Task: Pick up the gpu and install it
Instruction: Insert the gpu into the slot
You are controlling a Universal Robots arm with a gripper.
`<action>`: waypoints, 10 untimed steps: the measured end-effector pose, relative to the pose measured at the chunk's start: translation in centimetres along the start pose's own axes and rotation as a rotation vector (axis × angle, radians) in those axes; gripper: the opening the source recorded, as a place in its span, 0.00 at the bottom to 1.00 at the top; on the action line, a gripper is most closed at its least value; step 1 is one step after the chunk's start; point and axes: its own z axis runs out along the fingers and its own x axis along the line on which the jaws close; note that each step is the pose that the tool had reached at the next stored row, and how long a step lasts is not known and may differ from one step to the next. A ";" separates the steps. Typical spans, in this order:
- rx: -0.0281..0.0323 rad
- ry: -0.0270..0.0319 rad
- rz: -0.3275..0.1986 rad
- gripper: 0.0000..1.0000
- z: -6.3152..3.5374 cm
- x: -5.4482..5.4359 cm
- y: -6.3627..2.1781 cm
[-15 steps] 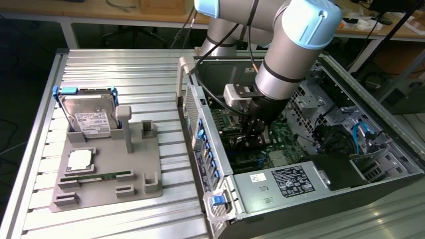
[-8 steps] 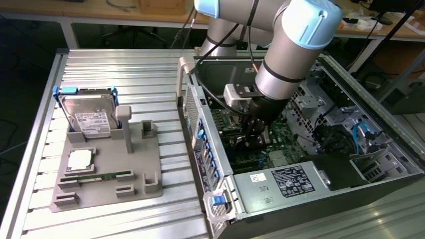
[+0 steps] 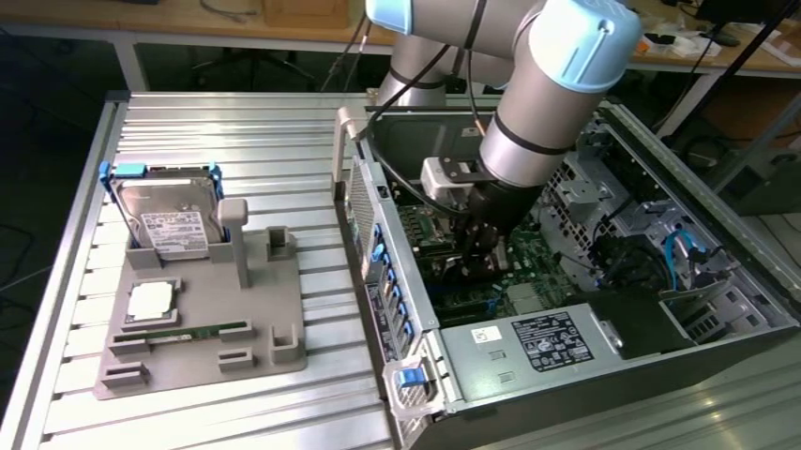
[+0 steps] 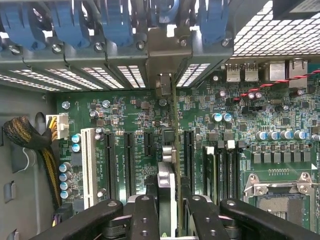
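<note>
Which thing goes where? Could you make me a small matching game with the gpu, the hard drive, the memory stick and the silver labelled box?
Things:
1. gpu
2. hard drive
3. memory stick
4. silver labelled box

Places:
A. lying flat on the grey holder
B. standing upright in the grey holder
C. in a corner of the computer case, label facing up
D. gripped in the pincer, over the green motherboard

Pairs: 1-D, 2-B, 3-A, 4-C
</note>
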 end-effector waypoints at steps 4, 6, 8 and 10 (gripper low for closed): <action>-0.0002 -0.0002 0.000 0.27 0.51 0.0 -0.03; -0.0002 0.0003 0.000 0.27 0.74 0.0 -0.03; -0.0006 0.0011 0.000 0.27 0.93 0.0 -0.05; -0.0024 0.0051 0.000 0.27 0.97 -0.1 -0.06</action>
